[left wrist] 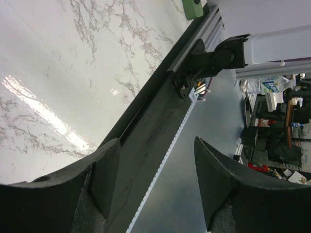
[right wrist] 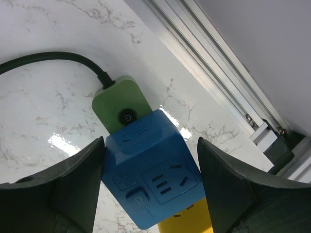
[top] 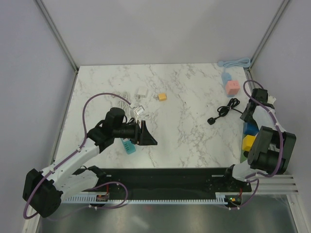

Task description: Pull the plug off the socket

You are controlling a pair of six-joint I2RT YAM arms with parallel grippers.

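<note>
A blue cube socket (right wrist: 153, 170) sits on a green power strip (right wrist: 119, 104) with a black cord (right wrist: 48, 57), and a yellow cube (right wrist: 187, 221) sits on the strip beside it. My right gripper (right wrist: 151, 140) is open with one jaw on each side of the blue cube; the left finger (right wrist: 77, 179) is very close to it. In the top view this gripper (top: 248, 116) hangs over the blue cube (top: 250, 128) at the table's right edge. My left gripper (top: 148, 136) is open and empty at the near left, and in the left wrist view (left wrist: 155, 141) it faces the table's front rail.
A teal block (top: 129, 145) lies by the left gripper. White plugs (top: 138, 109) and a small yellow cube (top: 162, 97) lie mid-left. A loose black cable with plug (top: 221, 112), a pink cube (top: 232, 87) and a light-blue cable (top: 235, 62) lie far right. The aluminium frame (right wrist: 218, 73) borders the right edge.
</note>
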